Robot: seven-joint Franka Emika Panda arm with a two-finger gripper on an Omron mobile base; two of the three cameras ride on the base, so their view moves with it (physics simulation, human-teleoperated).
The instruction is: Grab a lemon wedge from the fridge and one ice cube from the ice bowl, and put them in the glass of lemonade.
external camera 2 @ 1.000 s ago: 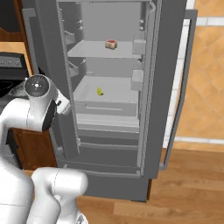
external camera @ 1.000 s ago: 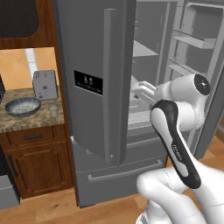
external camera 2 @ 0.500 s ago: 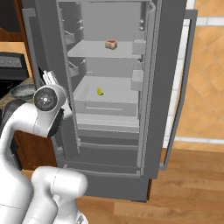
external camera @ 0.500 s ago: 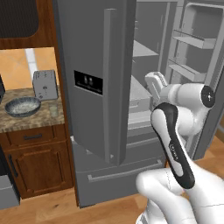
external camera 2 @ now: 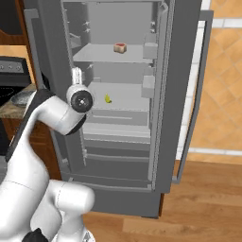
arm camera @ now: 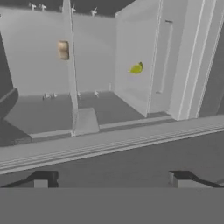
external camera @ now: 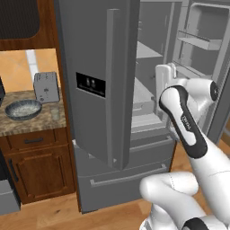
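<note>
While facing open fridge, jaws spread wide, empty; lemon wedge well apart.

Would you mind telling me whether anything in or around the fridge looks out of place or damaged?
Nothing stands out. The fridge stands with its doors open, the lemon wedge lies on a middle shelf, a small reddish item sits on the shelf above, nothing spilled.

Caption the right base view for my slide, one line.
Open fridge with a lemon wedge on its middle shelf and a small box above; white arm raised before it.
</note>
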